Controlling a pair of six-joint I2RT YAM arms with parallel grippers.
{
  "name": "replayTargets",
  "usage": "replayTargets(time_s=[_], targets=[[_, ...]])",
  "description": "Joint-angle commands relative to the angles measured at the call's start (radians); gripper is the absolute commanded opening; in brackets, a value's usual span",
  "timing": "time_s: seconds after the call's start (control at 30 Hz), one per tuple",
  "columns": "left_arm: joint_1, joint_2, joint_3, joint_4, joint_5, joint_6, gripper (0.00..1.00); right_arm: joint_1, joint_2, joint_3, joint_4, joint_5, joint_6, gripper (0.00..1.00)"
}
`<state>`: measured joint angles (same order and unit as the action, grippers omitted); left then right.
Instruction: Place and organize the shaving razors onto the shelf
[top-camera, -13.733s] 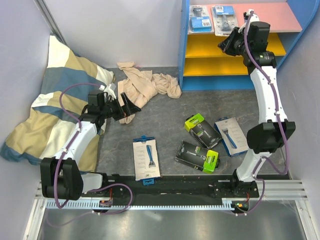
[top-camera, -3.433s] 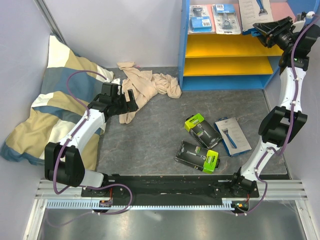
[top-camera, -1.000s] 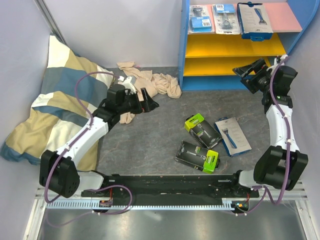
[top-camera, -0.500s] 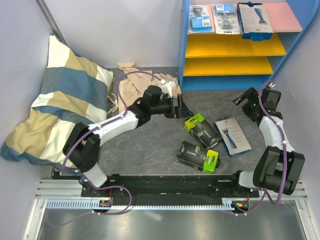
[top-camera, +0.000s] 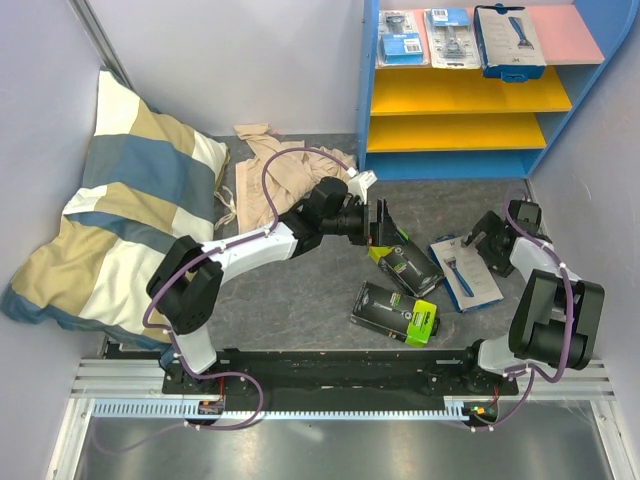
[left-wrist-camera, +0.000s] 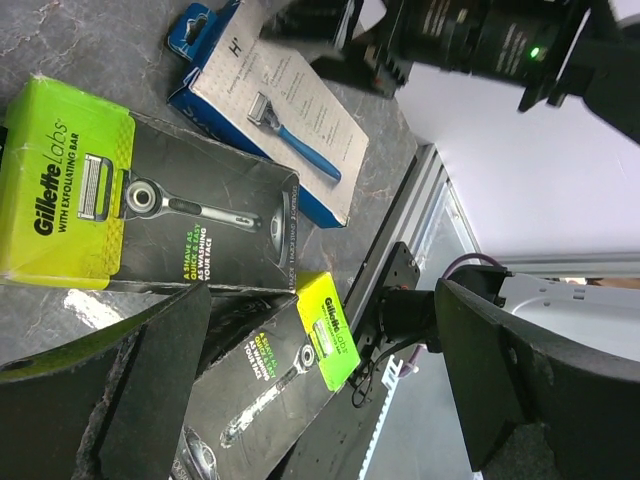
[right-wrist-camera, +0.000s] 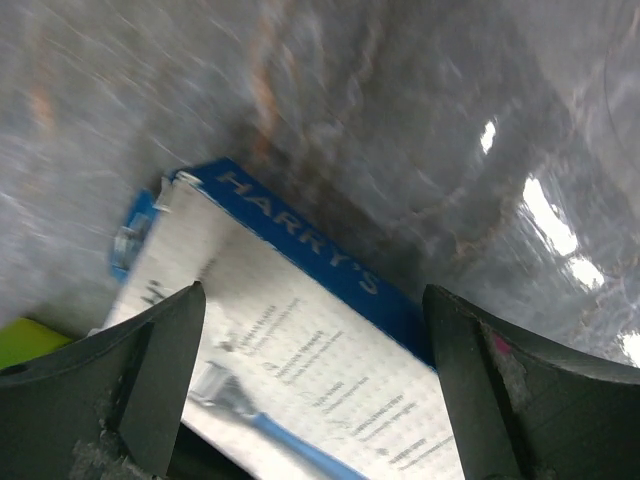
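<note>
Shaving razors (top-camera: 508, 40) lie three on the shelf (top-camera: 578, 35), three on the table (top-camera: 300, 290).

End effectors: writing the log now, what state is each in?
Left end effector: open, empty, above a black-and-lime box.
Right end effector: open, empty, above the white-blue box.

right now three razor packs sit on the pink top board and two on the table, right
Three, not two, lie on the table: one Gillette Labs box, a second Gillette Labs box and a Harry's box (top external view).
</note>
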<state>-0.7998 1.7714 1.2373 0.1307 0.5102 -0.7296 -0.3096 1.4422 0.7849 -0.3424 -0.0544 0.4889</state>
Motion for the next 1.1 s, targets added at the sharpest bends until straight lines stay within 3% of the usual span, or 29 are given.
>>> replayTargets(time_s=[0.0,0.13,0.27,0.73,1.07], targets=[[0.001,-0.004,0.028,0.033,0.013,-0.027,1.00,0.004,-0.005,-0.067,0.000,-0.024,-0.036,0.97],[0.001,0.006,0.028,0.033,0.013,-0.034,1.00,0.015,0.000,-0.125,0.022,-0.100,-0.047,0.92],[-0.001,0.023,0.037,0.035,0.017,-0.042,1.00,0.069,0.015,-0.161,0.046,-0.206,-0.020,0.81],[-0.016,0.011,0.008,0.003,0.022,-0.073,1.00,0.362,0.044,-0.216,0.154,-0.260,0.142,0.81],[-0.088,0.092,-0.044,0.049,0.024,-0.143,1.00,0.391,0.012,-0.199,0.106,-0.222,0.128,0.82]])
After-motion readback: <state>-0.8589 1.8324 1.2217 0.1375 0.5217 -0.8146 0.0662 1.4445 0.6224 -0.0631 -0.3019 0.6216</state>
